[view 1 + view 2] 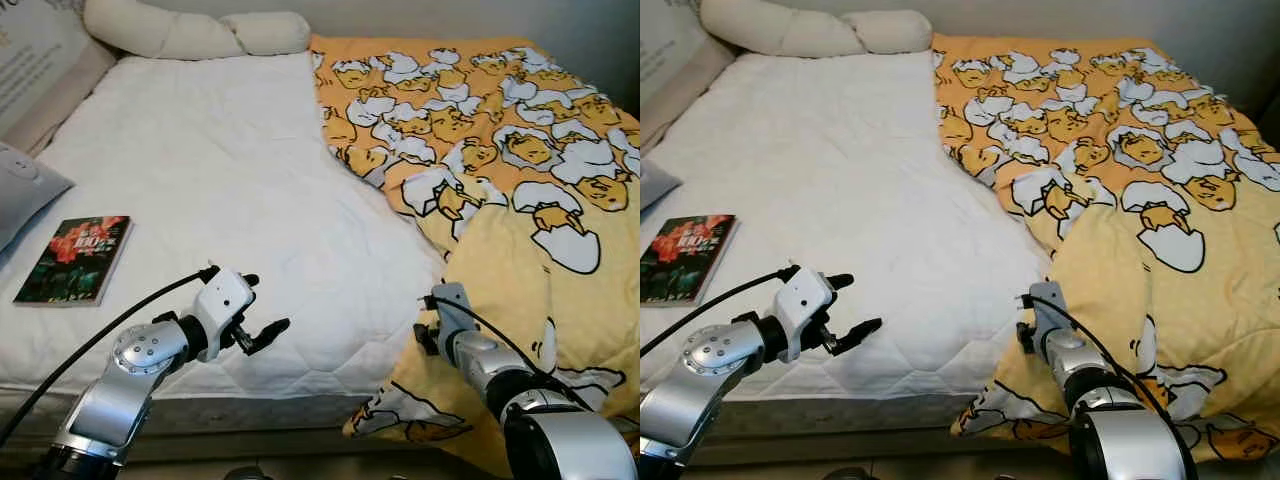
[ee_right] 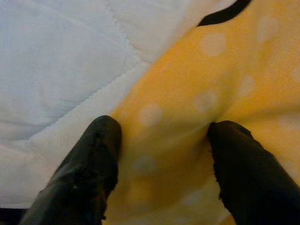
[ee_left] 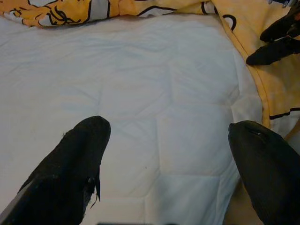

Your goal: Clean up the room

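A yellow duvet (image 1: 520, 150) printed with egg cartoons covers the right half of the bed, its left edge folded back in a slant. The white quilted mattress (image 1: 220, 180) lies bare on the left. A dark book (image 1: 75, 258) rests flat near the bed's left front. My left gripper (image 1: 268, 302) hovers open over the white quilt by the front edge, nothing between its fingers (image 3: 79, 159). My right gripper (image 1: 428, 322) sits on the duvet's lower left edge, its fingers (image 2: 93, 154) apart and pressed into the yellow cloth, with a soft fold between them.
Long white pillows (image 1: 190, 30) lie along the head of the bed. A grey cushion (image 1: 20, 190) and a pale pillow with printed lettering are at the far left. The duvet hangs over the bed's front edge at the lower right.
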Robot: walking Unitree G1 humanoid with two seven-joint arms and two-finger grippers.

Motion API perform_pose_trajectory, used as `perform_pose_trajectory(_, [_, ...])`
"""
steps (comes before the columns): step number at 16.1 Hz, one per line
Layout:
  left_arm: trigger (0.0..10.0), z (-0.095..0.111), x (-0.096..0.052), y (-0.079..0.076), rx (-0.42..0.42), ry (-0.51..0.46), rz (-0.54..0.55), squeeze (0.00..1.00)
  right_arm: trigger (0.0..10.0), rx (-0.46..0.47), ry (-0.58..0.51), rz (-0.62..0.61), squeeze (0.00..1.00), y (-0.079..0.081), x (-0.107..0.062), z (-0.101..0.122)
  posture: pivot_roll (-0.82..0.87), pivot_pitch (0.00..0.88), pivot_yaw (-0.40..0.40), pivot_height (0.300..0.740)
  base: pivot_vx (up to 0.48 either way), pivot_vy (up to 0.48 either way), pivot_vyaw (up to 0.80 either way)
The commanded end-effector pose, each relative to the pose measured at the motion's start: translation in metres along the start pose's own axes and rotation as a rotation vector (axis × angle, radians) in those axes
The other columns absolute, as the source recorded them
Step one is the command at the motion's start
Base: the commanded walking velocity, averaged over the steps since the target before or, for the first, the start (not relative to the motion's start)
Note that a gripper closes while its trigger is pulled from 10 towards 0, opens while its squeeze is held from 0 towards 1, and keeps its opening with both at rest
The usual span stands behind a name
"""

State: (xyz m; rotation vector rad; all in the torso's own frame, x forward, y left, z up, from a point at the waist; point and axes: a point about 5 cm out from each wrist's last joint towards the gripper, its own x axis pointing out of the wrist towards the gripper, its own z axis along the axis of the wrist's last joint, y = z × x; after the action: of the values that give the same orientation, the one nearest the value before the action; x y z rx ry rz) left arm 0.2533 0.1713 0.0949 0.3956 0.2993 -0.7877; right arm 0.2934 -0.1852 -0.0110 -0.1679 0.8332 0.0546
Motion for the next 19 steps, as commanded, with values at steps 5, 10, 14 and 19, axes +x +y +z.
perform_pose_trajectory(5, [10.0,0.001,-0.005,0.000,0.003,0.024,-0.042,0.00,0.0,-0.018,0.008,-0.026,0.00,-0.004,0.000,-0.003,0.21,0.000,0.026,0.740,0.000,0.000,0.00])
perform_pose_trajectory(10, [10.0,-0.001,-0.007,-0.008,-0.008,0.050,-0.152,0.00,0.0,-0.022,0.015,-0.041,0.00,-0.007,0.000,-0.006,0.21,0.000,0.005,0.740,0.000,0.000,0.00])
perform_pose_trajectory(14, [10.0,-0.005,-0.011,-0.017,0.013,0.075,-0.253,0.00,0.0,-0.012,0.026,-0.044,0.00,-0.010,-0.001,-0.013,0.21,0.000,-0.010,0.740,0.000,0.000,0.00])
perform_pose_trajectory(19, [10.0,-0.009,-0.010,-0.029,-0.016,0.069,-0.275,0.00,0.0,0.006,0.012,-0.023,0.00,-0.018,-0.002,-0.018,0.14,0.000,-0.025,0.740,0.000,0.000,0.00])
